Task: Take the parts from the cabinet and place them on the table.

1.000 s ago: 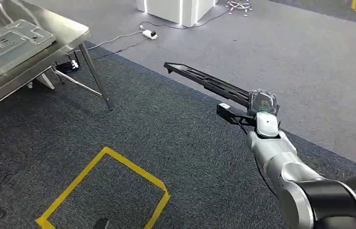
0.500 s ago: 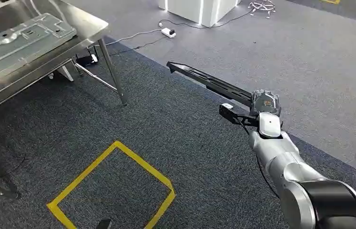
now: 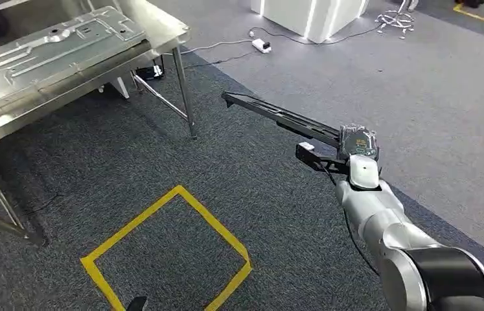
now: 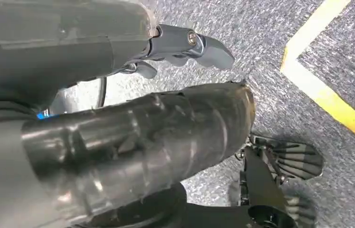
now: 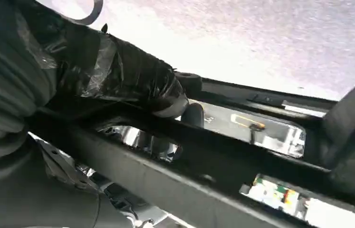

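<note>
Camera panned, table [image 3: 161,29] nearer | right hand [image 3: 357,144] grasps black part [image 3: 278,116] | left hand [image 4: 185,45] state unclear

Part [image 3: 278,117]: long, black, slotted bar; held at one end, raised over carpet, far end pointing toward table.
Table [image 3: 168,32]: steel, bearing pressed metal panels.

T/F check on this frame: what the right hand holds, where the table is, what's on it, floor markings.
1. The right hand holds a long black part. True.
2. The part rests on the table. False: it is in the air over the carpet, apart from the table.
3. A silver panel lies on the table. True.
4. The floor tape is red. False: yellow.
</note>
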